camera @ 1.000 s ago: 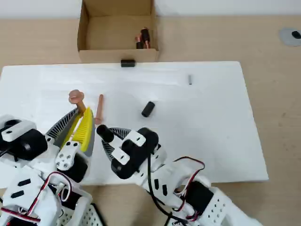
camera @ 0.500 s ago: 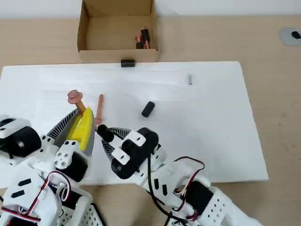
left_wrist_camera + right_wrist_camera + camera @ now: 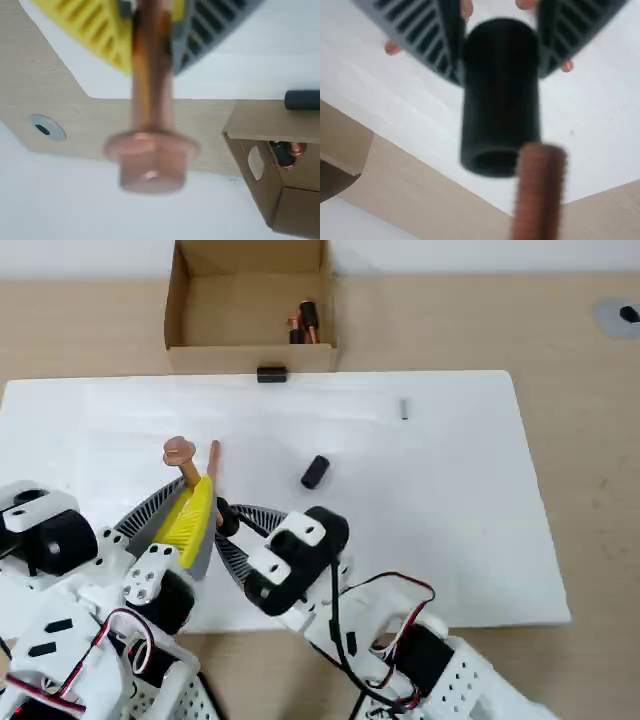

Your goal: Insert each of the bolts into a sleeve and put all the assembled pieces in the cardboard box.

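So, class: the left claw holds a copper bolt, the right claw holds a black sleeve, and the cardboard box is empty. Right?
No: the cardboard box is not empty; the high view shows assembled pieces inside it. The rest holds.

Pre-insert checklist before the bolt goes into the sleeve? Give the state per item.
1. Bolt clamped in the left gripper, head end sticking out: ok.
2. Sleeve clamped in the right gripper, open end free of the fingers: ok.
3. Threaded tip centred on the sleeve's mouth: not ok. In the right wrist view it sits off to one side of the opening, not inside.
4. Bolt and sleeve axes in line: cannot tell.
5. Loose sleeve clear of the two grippers: ok, it lies apart on the mat.
6. Cardboard box open with bare floor left: ok.
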{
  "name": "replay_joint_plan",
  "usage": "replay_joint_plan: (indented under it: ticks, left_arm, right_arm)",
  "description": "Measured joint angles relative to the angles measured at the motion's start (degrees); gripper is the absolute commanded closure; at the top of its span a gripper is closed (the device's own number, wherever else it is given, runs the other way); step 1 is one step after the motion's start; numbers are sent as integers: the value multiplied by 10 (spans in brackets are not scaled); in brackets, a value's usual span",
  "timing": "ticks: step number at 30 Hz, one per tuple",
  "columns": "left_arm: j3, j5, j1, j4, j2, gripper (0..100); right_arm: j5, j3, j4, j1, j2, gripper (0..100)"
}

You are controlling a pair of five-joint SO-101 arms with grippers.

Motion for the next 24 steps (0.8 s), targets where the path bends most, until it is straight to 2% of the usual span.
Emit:
replay_joint_plan:
  ticks: [6,12,24]
  left_arm:
    - [0,0,-2,0,0,992]
    - [16,0,-52,-42,-1,993]
    - [33,15,-55,-75,-4,993]
  right_arm:
    - [-2,0,0,0,0,989]
    - [-5,0,0,0,0,989]
    - [-20,0,0,0,0,989]
